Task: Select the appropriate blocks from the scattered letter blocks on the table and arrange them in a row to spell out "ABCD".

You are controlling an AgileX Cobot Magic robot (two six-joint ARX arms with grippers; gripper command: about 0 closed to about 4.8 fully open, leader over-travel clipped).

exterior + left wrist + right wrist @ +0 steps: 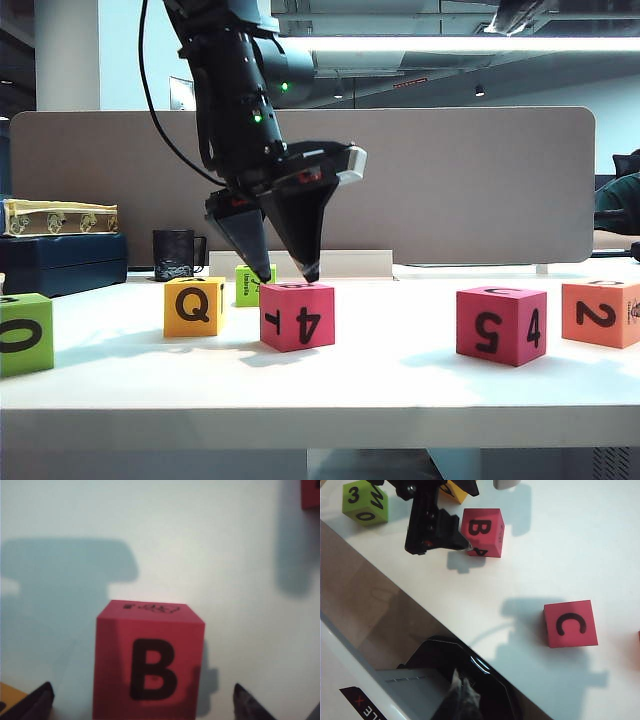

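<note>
I see a yellow Q block just beside the magenta B block, a small green cube behind them, and the C block and orange block well apart to the right. My left tool stands spread wide over the B block, gripping nothing. My right tool is shut on nothing; the white worktop ends at a grey-brown divider.

place: office | cues: white desk; grey-brown divider panel; ceiling strip light; mug
</note>
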